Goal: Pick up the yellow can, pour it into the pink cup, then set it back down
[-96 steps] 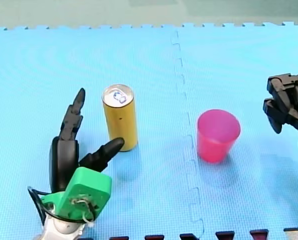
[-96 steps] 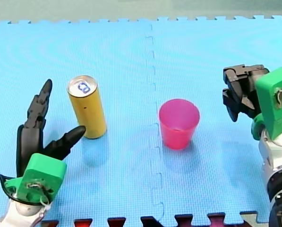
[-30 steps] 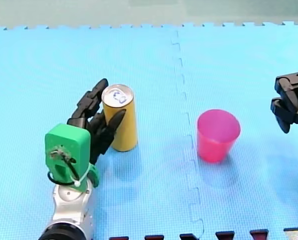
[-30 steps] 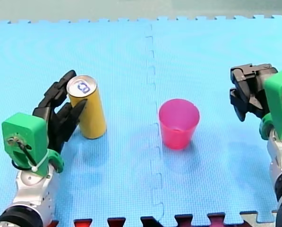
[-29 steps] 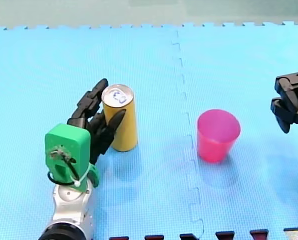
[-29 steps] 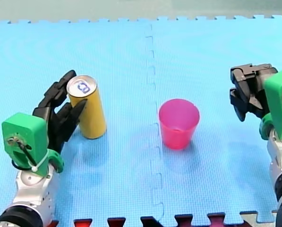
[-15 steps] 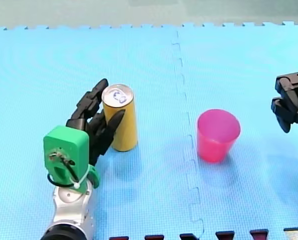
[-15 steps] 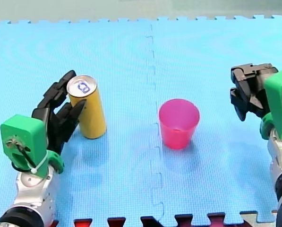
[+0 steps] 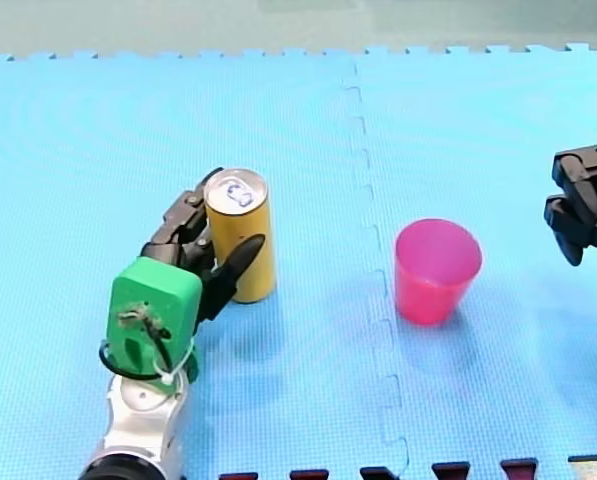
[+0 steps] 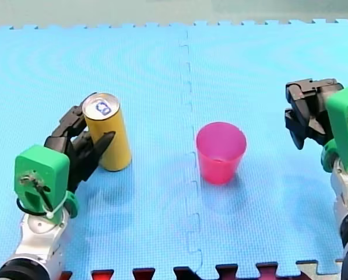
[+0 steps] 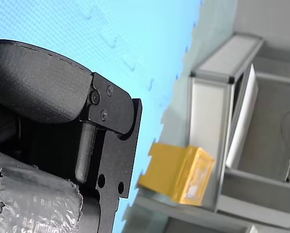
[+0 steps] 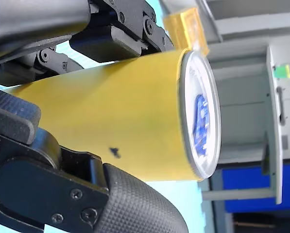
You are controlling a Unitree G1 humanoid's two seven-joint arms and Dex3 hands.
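Head views: tall yellow metal can (image 9: 240,240) stands upright on the blue foam puzzle mat (image 9: 308,130), silver top with a blue mark. The pink plastic cup (image 9: 436,270) is well apart from it, at about 3 o'clock of the can, upright with its mouth open upward.

Left hand (image 9: 200,262) comes in from 7 o'clock of the can. The green wrist block sits low and the forearm rises from the near edge. Its fingers are closed around the can: two wrap the far side near the top and the thumb crosses the near side lower down. The can's base is on the mat.

Second wrist view adds what the head views lack. The can (image 12: 125,111) fills the gap of the left hand, black jointed fingers (image 12: 120,29) lie against one side, and the textured thumb pad (image 12: 135,204) presses the other. Contact is plain.

Right hand (image 10: 306,114) is at 2 o'clock of the cup, well apart from it, fingers curled in, holding nothing.

First wrist view: a black hand shell (image 11: 52,92) close up, the mat's edge, and beyond it a yellow box (image 11: 176,172) beside a grey metal frame (image 11: 208,111).
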